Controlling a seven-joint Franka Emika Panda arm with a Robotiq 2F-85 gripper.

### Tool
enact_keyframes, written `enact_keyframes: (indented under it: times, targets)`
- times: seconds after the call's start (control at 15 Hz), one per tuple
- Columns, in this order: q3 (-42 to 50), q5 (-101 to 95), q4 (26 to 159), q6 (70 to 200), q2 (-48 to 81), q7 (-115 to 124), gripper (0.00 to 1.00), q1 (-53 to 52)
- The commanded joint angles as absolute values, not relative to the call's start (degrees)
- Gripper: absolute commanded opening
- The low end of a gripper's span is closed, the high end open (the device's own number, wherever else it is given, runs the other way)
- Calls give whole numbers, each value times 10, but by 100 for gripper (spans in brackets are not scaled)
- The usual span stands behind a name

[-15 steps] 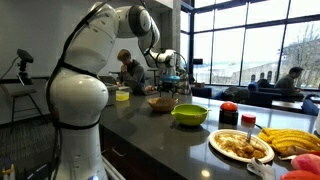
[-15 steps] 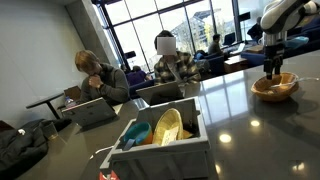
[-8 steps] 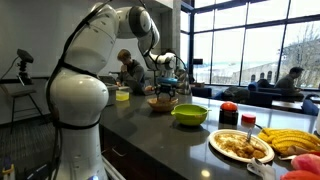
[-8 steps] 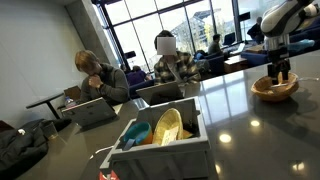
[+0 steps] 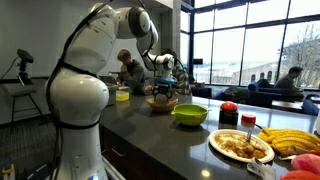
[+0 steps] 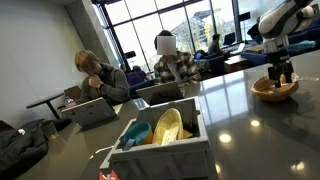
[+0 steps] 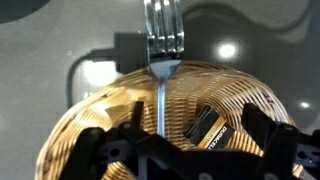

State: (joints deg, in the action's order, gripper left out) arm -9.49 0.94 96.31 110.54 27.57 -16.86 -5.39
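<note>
Wicker basket [image 7: 100, 110], one fork [image 7: 163, 45], one battery [image 7: 208, 128], gripper [image 7: 180, 150] spread wide above

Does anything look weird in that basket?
Yes. A battery lies in the wicker basket next to a fork, whose tines poke out over the rim. Batteries and cutlery make a strange pair.

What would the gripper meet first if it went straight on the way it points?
Probably the fork, whose handle lies in the gap of the open gripper, inside the wicker basket. The battery sits just beside that line. Depth is unclear.
</note>
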Motion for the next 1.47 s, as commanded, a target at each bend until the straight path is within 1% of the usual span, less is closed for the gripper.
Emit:
enact_keyframes:
  times: [0.0,0.33,0.4,0.47,0.53,1.07,1.13,1.2,1.33,1.4]
  targets:
    - [-93,15,959,1097,273,-165,100,-55]
    - [-94,23,949,1097,284,-168,100,-54]
    - [-94,24,946,1098,286,-170,92,-53]
    - [-94,25,944,1098,288,-171,74,-53]
    - [-95,26,941,1098,291,-172,69,-52]
    - [-95,27,923,1096,304,-175,6,-49]
    - [-95,26,923,1096,304,-176,1,-49]
    - [-95,26,924,1097,303,-176,0,-49]
    - [-95,23,929,1101,298,-178,0,-50]
    - [-95,20,931,1102,295,-178,2,-51]
